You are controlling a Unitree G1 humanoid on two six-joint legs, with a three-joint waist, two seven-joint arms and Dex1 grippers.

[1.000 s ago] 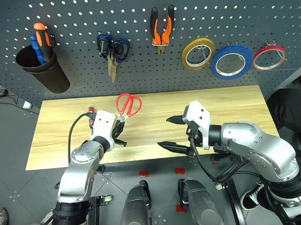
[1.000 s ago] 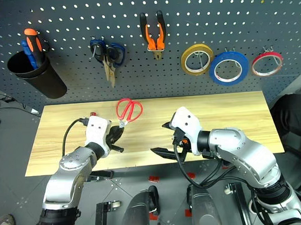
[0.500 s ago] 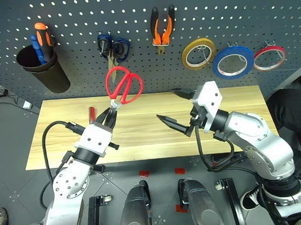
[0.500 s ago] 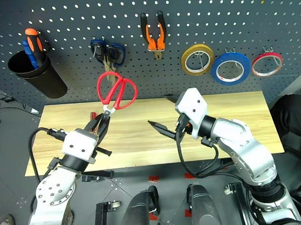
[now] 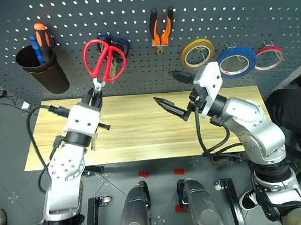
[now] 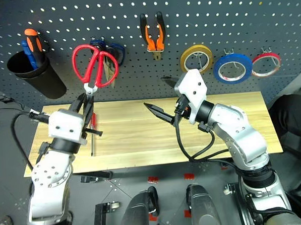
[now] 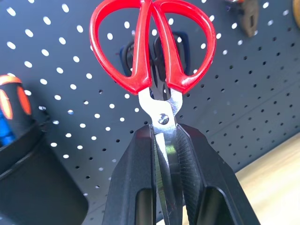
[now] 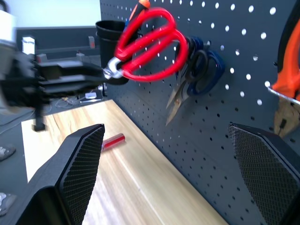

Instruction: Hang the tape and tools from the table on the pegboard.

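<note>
Light wood table [image 5: 142, 138] fronts the dark pegboard [image 5: 236, 7]; the left gripper [image 5: 95, 95] clamps the red scissors [image 5: 103, 59] by the blades, handles up; the right gripper [image 5: 172, 91] gapes empty.

The left pincer [image 5: 95, 90] is clamped on the blades of the red-handled scissors [image 5: 103, 59], holding them upright with the handles up against the pegboard [image 5: 135, 22], just in front of the dark blue scissors [image 5: 117, 46]. The right pincer [image 5: 172, 88] stands wide apart and empty above the wooden surface [image 5: 141, 128]. On the pegboard hang orange-and-black pliers [image 5: 161, 29], a yellow tape ring [image 5: 198, 53], the blue tape [image 5: 236, 61] and a red ring [image 5: 269, 58]; a black cup [image 5: 45, 70] holds screwdrivers.
</note>
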